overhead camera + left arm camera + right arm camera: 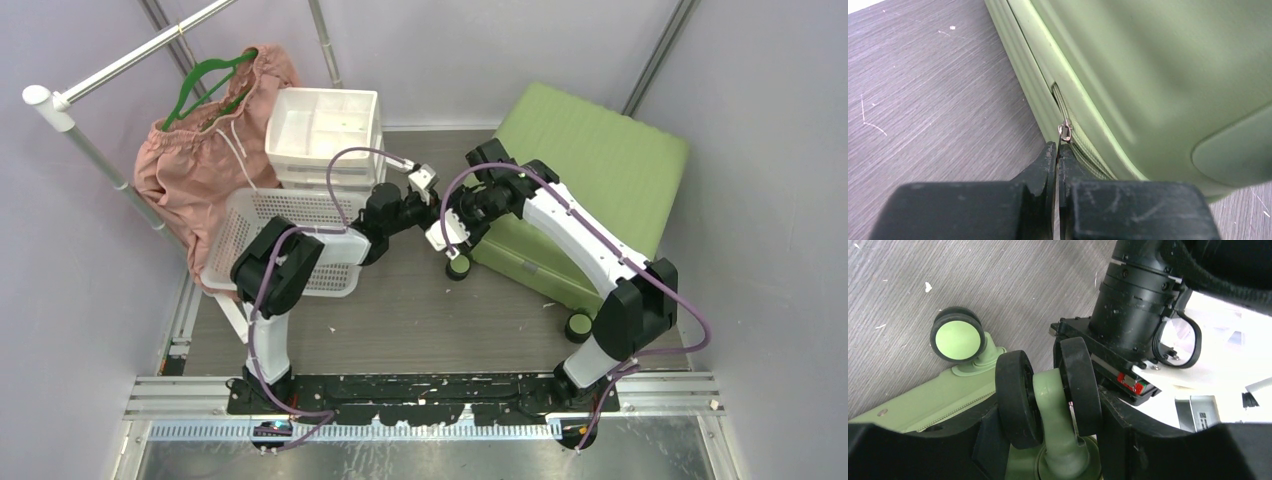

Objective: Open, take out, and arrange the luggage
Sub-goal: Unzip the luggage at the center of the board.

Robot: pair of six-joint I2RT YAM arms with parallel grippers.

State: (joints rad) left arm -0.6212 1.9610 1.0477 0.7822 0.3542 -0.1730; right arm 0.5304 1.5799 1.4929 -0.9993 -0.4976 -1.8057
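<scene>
The light-green luggage (590, 160) lies closed on the table at the back right, its wheels facing the near left. In the left wrist view my left gripper (1057, 147) is shut on the small metal zipper pull (1065, 132) in the seam of the green shell (1158, 75). From above, the left gripper (450, 208) is at the luggage's left corner. My right gripper (1050, 415) is shut on a black double wheel (1018, 395) of the luggage, one finger against each side. Seen from above, the right gripper (462, 245) is just below the left one.
A white perforated basket (250, 215) stands under the left arm, with a white drawer unit (325, 125) behind it. Pink clothing on a green hanger (200, 150) hangs from a rail at the left. Another luggage wheel (957, 339) is nearby, and one more wheel (578, 326) is by the right arm.
</scene>
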